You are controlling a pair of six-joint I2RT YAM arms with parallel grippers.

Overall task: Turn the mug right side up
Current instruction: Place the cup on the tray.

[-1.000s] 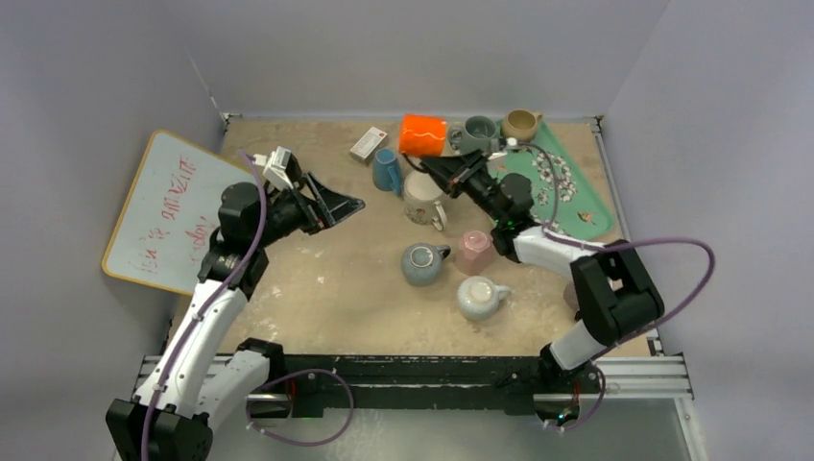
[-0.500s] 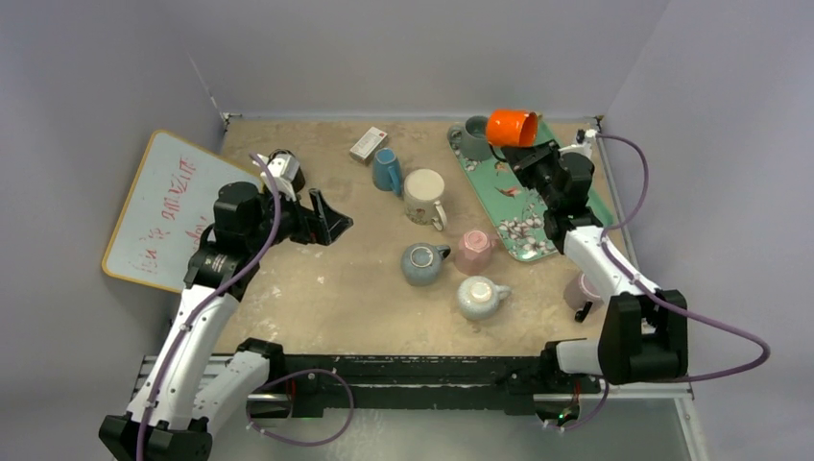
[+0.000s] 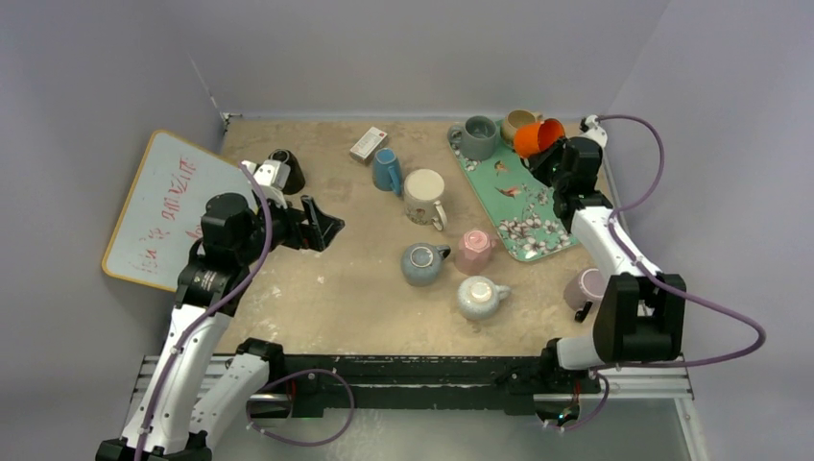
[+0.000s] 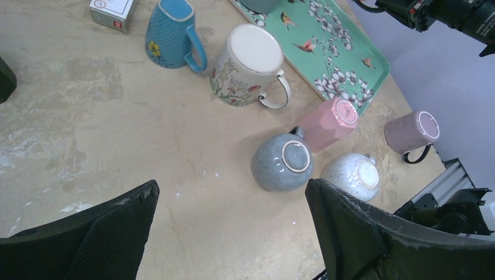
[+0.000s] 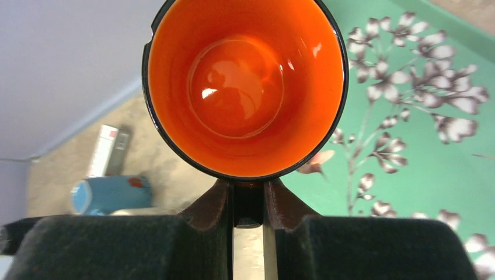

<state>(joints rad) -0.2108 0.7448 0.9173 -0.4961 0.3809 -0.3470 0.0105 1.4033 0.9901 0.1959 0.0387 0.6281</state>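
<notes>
My right gripper (image 3: 545,154) is shut on the handle of an orange mug (image 3: 538,136) and holds it tilted in the air over the back right corner of the green floral tray (image 3: 533,206). In the right wrist view the orange mug (image 5: 245,87) shows its glossy empty inside, mouth toward the camera, with my fingers (image 5: 204,210) pinched just below its rim. My left gripper (image 3: 322,223) is open and empty, hovering over the left middle of the table; its wide-spread fingers (image 4: 105,233) frame bare tabletop.
Upside-down mugs stand on the table: floral cream (image 3: 423,195), grey-blue (image 3: 420,262), pink (image 3: 475,250), speckled white (image 3: 477,296), mauve (image 3: 585,286). A blue mug (image 3: 387,169) stands upside down near a small box (image 3: 368,143). A grey mug (image 3: 479,135) and a tan mug (image 3: 517,122) stand at the tray's back. A whiteboard (image 3: 168,206) lies left.
My right gripper lifted the orange mug from the table's back middle and carried it right over the tray, rotating it. My left gripper drew back toward the left and down a little.
</notes>
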